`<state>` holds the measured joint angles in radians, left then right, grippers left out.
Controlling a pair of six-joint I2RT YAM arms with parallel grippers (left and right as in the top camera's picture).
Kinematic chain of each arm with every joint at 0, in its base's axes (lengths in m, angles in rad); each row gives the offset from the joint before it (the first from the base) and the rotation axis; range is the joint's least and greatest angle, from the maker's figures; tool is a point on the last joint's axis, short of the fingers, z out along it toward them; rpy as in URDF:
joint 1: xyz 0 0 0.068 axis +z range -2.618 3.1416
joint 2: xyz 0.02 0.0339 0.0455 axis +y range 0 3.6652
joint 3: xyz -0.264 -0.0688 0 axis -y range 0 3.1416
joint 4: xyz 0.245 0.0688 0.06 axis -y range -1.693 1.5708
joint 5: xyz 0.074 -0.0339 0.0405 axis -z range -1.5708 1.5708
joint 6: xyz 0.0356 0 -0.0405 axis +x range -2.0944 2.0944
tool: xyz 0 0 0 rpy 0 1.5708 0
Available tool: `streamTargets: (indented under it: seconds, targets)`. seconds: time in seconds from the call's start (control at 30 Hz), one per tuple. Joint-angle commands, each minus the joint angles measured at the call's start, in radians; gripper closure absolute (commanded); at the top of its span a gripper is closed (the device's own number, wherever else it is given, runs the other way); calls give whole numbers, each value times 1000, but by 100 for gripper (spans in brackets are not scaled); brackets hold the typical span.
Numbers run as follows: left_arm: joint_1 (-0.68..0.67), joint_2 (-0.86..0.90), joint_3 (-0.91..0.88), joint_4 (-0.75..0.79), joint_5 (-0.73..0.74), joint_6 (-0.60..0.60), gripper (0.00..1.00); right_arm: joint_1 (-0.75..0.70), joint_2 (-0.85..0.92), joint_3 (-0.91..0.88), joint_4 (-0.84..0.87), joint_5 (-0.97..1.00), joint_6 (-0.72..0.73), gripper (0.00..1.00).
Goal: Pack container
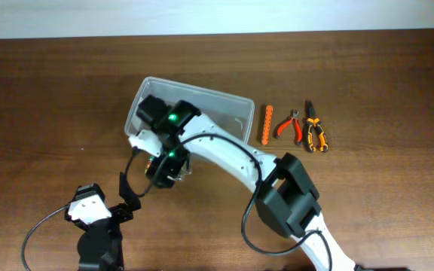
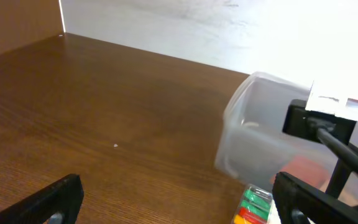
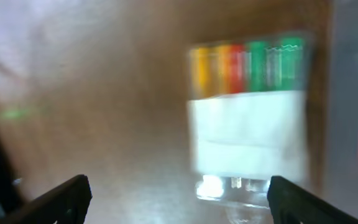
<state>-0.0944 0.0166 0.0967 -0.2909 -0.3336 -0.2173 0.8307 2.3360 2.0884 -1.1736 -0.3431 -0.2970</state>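
Note:
A clear plastic container stands on the table; it also shows in the left wrist view. A clear pack of yellow, red and green pieces lies on the table beside the container's front left; it also shows in the left wrist view. My right gripper hangs over this pack, open and empty; the view is blurred. My left gripper is open and empty, well above the table, just left of the pack. Something reddish shows dimly inside the container.
An orange bit strip, red-handled pliers and orange-and-black pliers lie right of the container. The right arm crosses over the container's front. The table's far edge meets a white wall.

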Motion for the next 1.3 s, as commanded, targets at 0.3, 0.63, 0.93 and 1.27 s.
streamTargets:
  seconds: [0.3,0.63,0.93,1.27]
  targets:
    - [-4,-5,-4,-1,-4,9,1,-108,-5,-14,25,-3,-5,4]
    - [-4,-5,-4,-1,-3,9,1,-27,64,-91,76,40,-5,4]
    - [-4,-5,-4,-1,-4,9,1,-15,130,-98,88,68,1,24]
    - [-4,-5,-4,-1,-4,9,1,-74,117,-77,17,251,101,43]
